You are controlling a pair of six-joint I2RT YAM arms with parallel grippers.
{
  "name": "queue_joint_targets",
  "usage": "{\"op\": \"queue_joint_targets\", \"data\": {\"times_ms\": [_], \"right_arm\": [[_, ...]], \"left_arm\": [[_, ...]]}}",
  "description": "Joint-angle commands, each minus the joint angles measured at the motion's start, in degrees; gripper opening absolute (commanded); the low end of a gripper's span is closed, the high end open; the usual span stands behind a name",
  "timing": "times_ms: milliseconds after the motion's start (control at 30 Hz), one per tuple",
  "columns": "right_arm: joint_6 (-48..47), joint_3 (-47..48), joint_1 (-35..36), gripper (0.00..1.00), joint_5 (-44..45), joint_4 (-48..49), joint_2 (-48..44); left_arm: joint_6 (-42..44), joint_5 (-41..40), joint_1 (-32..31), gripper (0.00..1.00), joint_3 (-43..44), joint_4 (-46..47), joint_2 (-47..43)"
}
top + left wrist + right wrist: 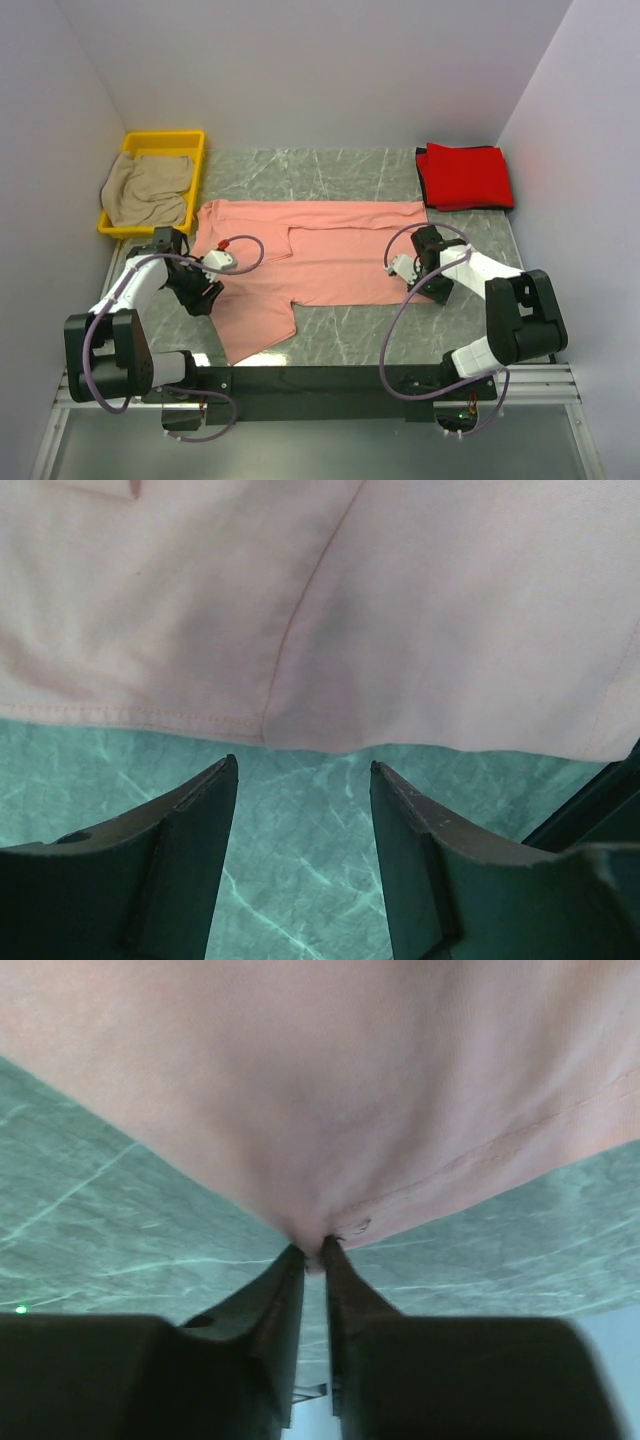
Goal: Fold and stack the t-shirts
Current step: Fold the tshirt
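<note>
the red shirt [464, 176] lies folded at the far right corner of the table [350, 335], so one piece looks done. the beige shirt [148, 188] sits crumpled in the yellow bin [165, 138] at the far left, not yet started by the look of it. the pink shirt [330, 250] is spread across the middle of the table, mostly flat, with a flap running toward the near edge on its left side. i'd judge the work at an early fold of this second shirt, with the beige one and all the stacking left.

the right claw [312, 1248] is pinched closed on the pink shirt's hem at its right side, cloth bunching into the tips. the left claw [303, 770] stands open, low over bare table just short of the pink hem, gripping nothing.

hard to make out: which part of the pink shirt is sleeve, collar or body. the arms cover both of its ends from above, and each wrist view shows only a strip of cloth. how neatly the red shirt is folded cannot be judged.
</note>
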Motion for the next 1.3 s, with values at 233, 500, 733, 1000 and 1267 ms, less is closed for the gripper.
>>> {"op": "queue_joint_targets", "data": {"times_ms": [233, 500, 733, 1000, 1267], "right_arm": [[0.2, 0.4, 0.2, 0.0, 0.3, 2.8, 1.0], [0.8, 1.6, 0.0, 0.0, -0.5, 1.9, 1.6], [0.4, 2.7, -0.1, 0.0, -1.1, -0.7, -1.5], [-0.6, 2.3, -0.6, 0.0, -2.4, -5.6, -8.6], [-1.2, 4.6, -2.6, 0.0, -4.1, -10.7, -14.4]], "left_arm": [[-3.3, -3.2, -5.2, 0.61, -4.4, 9.9, -1.5], [-2.6, -7.2, -8.3, 0.44, -8.4, 14.5, 3.3], [4.5, -5.4, -4.7, 0.01, -6.5, 2.0, -2.8], [9.1, -0.5, -1.9, 0.01, 0.1, -11.6, -9.0], [11.4, -0.3, 1.6, 0.01, 1.6, -16.2, -12.5]]}}
